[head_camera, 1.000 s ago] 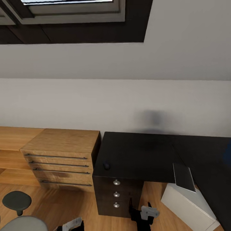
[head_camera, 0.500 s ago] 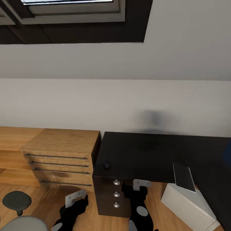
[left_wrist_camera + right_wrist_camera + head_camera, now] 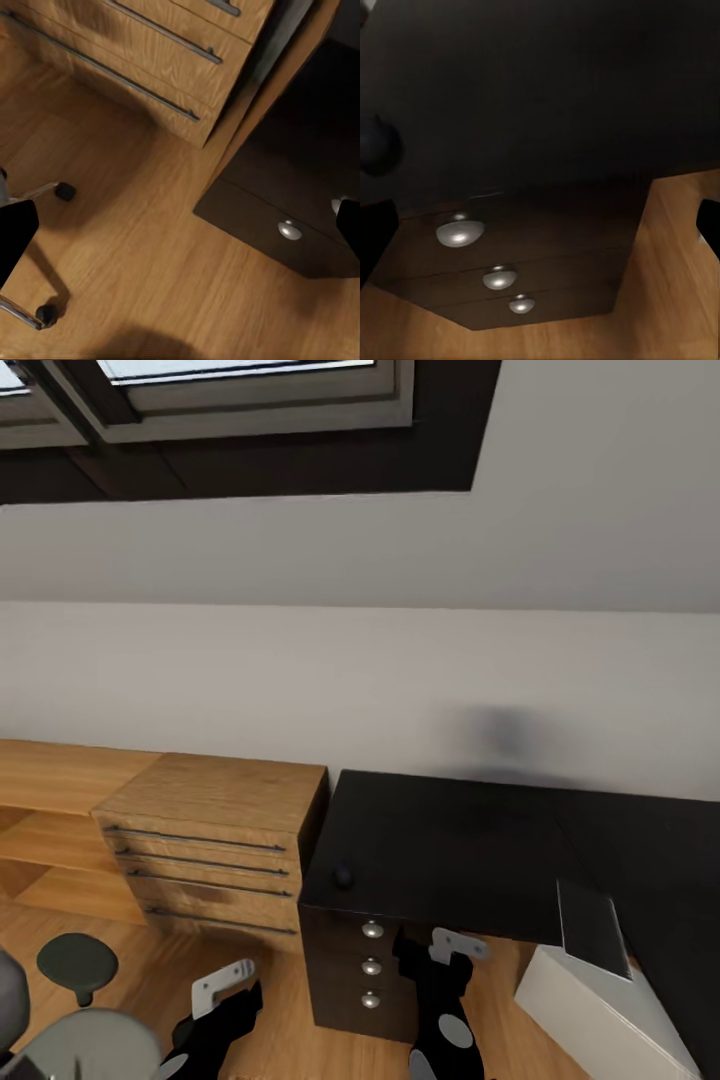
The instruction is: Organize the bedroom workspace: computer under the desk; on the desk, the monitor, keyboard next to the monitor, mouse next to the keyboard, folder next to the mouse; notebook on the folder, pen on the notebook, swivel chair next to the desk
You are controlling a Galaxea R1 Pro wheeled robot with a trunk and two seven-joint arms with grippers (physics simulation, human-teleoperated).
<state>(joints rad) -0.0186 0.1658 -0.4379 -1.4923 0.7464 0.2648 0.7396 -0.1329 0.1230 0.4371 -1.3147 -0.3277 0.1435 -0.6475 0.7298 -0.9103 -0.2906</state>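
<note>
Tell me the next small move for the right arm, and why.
Probably reach the right end effector up and left toward the mouse. The mouse sits near the front left corner of the desk, and the end effector hangs empty and open below the desk edge, beside the drawer knobs.

small dark mouse (image 3: 344,876) near black desk (image 3: 470,850) front edge

White sloped wall (image 3: 400,660) under dark-framed skylight (image 3: 230,420), daylight through glass. Light wooden drawer unit (image 3: 215,840) with four long dark bar handles, low wooden bench (image 3: 50,780) adjoining it. Dark drawer block (image 3: 365,980) with three round silver knobs just beside unit. Wood-plank floor (image 3: 150,247). Grey office chair (image 3: 77,965) on floor.
</note>
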